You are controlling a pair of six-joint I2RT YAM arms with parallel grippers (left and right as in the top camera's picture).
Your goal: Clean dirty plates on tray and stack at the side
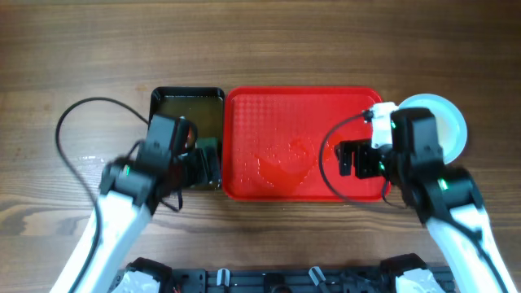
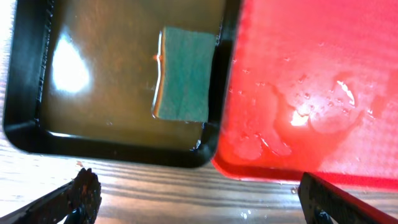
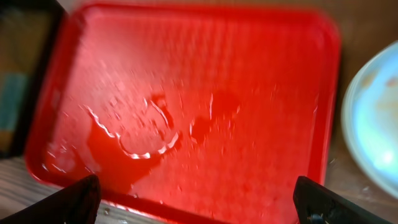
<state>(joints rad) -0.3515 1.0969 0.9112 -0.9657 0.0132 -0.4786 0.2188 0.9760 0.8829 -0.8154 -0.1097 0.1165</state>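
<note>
The red tray (image 1: 269,114) lies at the table's middle with no plates on it, only wet puddles (image 1: 285,163). It also shows in the left wrist view (image 2: 298,68) and the right wrist view (image 3: 261,81). Pale plates (image 1: 452,122) sit stacked on the table right of the tray, partly hidden by my right arm; their edge shows in the right wrist view (image 3: 373,124). I cannot tell how many there are. My left gripper (image 2: 199,199) is open and empty above the black tub. My right gripper (image 3: 199,199) is open and empty over the tray's right part.
A black tub (image 1: 175,102) of brownish liquid stands against the tray's left side. A green sponge (image 2: 183,74) lies in the liquid near the tub's right wall. Cables trail from both arms. Water drops lie on the wood in front of the tray.
</note>
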